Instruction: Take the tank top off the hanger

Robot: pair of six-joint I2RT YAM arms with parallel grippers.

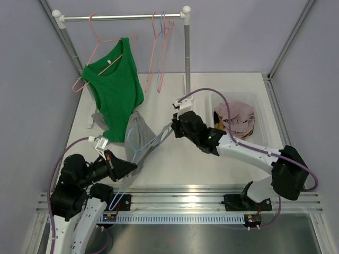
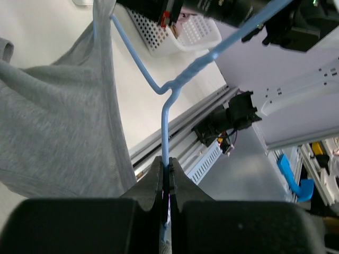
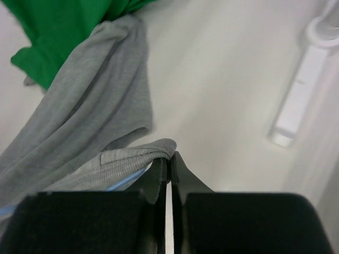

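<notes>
A grey tank top (image 1: 139, 128) hangs on a blue hanger (image 1: 152, 143) held low over the white table. My left gripper (image 1: 132, 168) is shut on one of the hanger's shoulder arms; in the left wrist view the blue wire (image 2: 165, 121) runs up from between my closed fingers (image 2: 157, 182), with the grey cloth (image 2: 53, 116) draped to its left. My right gripper (image 1: 174, 127) is shut on the tank top's strap edge; in the right wrist view the folded grey hem (image 3: 132, 154) sits pinched at the fingertips (image 3: 159, 172), with a strip of blue hanger under it.
A green tank top (image 1: 116, 90) hangs on a pink hanger from the rack rail, touching the grey one. More pink hangers (image 1: 159, 47) hang near the right rack pole (image 1: 186, 47). A white basket (image 1: 253, 100) holding pink clothes stands at right.
</notes>
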